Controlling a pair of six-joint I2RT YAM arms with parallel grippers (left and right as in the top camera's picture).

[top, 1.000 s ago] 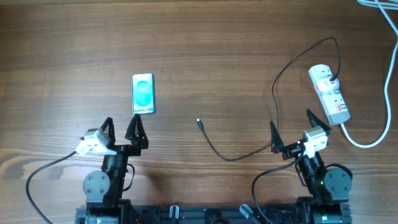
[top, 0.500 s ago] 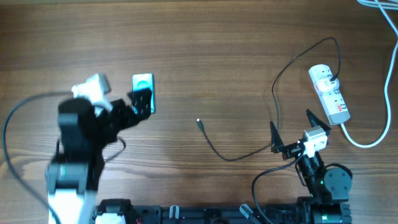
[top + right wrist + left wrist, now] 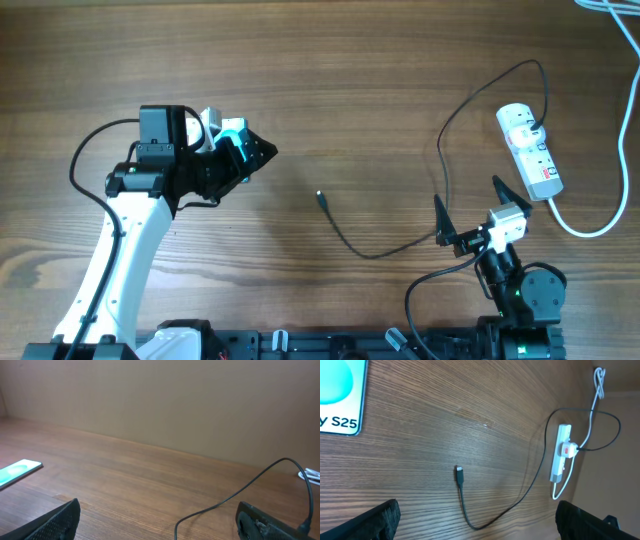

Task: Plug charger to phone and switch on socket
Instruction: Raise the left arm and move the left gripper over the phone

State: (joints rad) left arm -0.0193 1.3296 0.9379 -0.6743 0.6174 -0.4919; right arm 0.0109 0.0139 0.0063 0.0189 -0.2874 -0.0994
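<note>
The phone (image 3: 233, 127), teal screen up, lies at the left, mostly hidden under my left gripper (image 3: 248, 158), which hovers open above it. In the left wrist view the phone's white text band (image 3: 335, 415) fills the top left corner, above and left of the open jaws (image 3: 480, 522). The charger's black cable (image 3: 380, 250) curves across the middle, and its metallic tip (image 3: 320, 197) lies free on the table, also in the left wrist view (image 3: 458, 471). The white socket (image 3: 530, 150) lies at the far right. My right gripper (image 3: 472, 205) rests open and empty beside the cable (image 3: 250, 487).
A thick white cord (image 3: 600, 225) loops from the socket to the table's right edge. The black cable runs up in an arc into the socket's top end. The phone also shows far left in the right wrist view (image 3: 17, 471). The table is brown wood.
My left arm has swung up from its rest pose near the front edge and now hovers over the phone, covering most of it. The right arm, cable and socket have not moved.
</note>
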